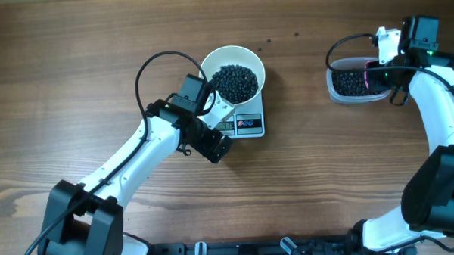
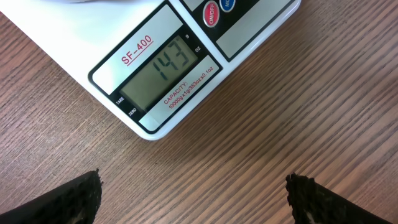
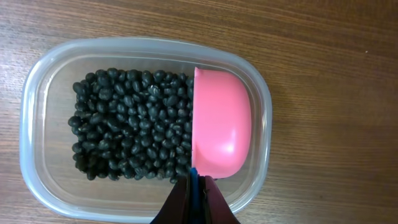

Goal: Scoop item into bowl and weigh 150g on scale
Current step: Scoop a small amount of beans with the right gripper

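The white bowl point(image 1: 256, 64) stands on the scale point(image 1: 249, 124) with a heap of black beans point(image 1: 235, 82) in it. In the left wrist view the scale point(image 2: 74, 43) has 143 on its display. My left gripper point(image 1: 217, 116) point(image 2: 194, 199) hovers over bare wood just in front of the scale, open wide, nothing between its fingers. My right gripper point(image 1: 378, 71) point(image 3: 194, 183) is shut on the blue handle of a pink scoop point(image 3: 221, 124). The scoop lies tipped on its side in the right end of the clear tub point(image 3: 37, 81), next to more beans point(image 3: 127, 124).
The clear tub point(image 1: 333, 90) sits at the table's far right. A few stray beans point(image 1: 269, 41) lie on the wood behind the bowl. A black cable point(image 1: 145, 70) loops left of the bowl above the left arm.
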Controlling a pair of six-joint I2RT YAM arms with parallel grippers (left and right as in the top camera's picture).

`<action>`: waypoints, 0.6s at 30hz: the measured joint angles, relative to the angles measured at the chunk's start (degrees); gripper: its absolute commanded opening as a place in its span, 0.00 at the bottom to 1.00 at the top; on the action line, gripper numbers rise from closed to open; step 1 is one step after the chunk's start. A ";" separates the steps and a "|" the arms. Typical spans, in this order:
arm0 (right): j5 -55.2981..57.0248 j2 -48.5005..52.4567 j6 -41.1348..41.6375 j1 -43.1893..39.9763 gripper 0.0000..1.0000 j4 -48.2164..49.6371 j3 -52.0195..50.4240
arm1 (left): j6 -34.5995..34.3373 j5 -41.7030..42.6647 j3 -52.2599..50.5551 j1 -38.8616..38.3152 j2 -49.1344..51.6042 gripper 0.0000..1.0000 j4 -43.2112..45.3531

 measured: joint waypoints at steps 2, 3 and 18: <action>-0.13 0.00 -0.74 0.02 0.04 -1.44 0.07 | 0.00 0.00 0.00 0.00 0.00 1.00 0.00; -0.68 0.00 -0.79 0.07 0.04 -2.23 0.09 | -0.02 0.00 0.00 0.00 0.00 1.00 -0.02; -13.20 -0.17 12.50 0.00 0.04 2.64 -4.85 | -0.02 0.00 0.00 0.00 0.00 1.00 0.00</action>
